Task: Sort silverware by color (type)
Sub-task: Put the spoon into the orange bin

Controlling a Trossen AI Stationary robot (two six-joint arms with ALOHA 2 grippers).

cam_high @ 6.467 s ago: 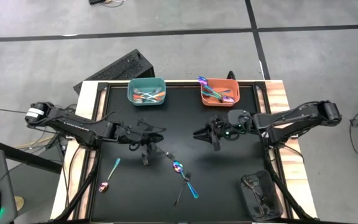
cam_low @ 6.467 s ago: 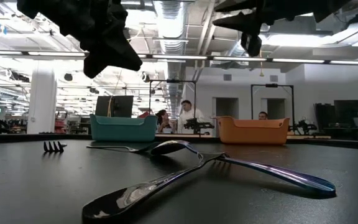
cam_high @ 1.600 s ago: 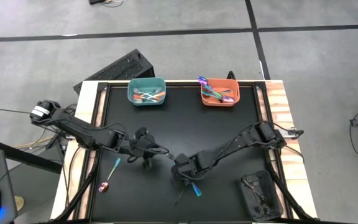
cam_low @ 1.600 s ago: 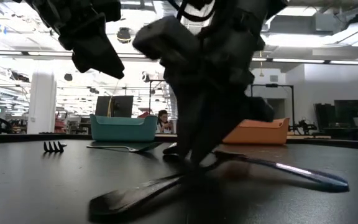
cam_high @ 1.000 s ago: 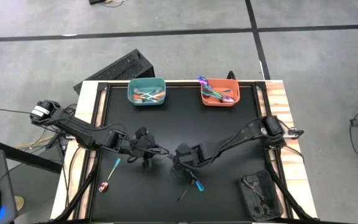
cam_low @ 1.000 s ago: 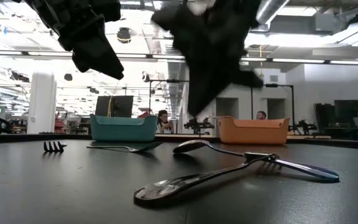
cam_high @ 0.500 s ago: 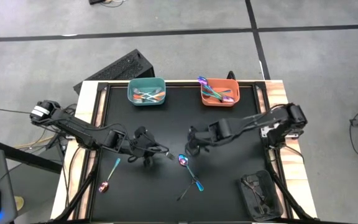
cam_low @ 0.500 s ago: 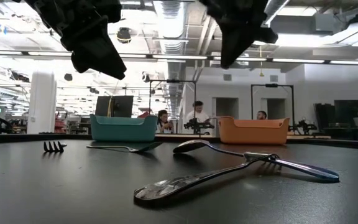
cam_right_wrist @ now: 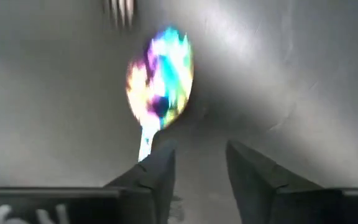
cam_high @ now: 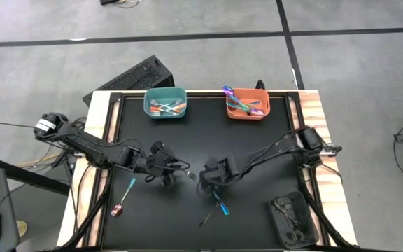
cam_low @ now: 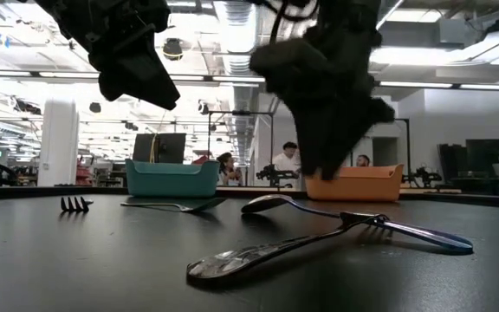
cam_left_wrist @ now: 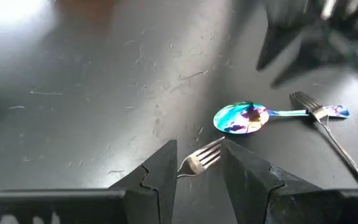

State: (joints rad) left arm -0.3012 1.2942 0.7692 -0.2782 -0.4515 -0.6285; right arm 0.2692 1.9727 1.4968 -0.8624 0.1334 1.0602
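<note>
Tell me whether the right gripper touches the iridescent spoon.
Cannot tell. In the right wrist view the open right gripper sits at the spoon handle, which runs behind one finger.

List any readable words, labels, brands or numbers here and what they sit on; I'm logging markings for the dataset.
None can be read.
Right wrist view: pale marks on the camera mount's edge, cut off, unreadable.
Teal bin, orange bin, silverware: no markings visible.
</note>
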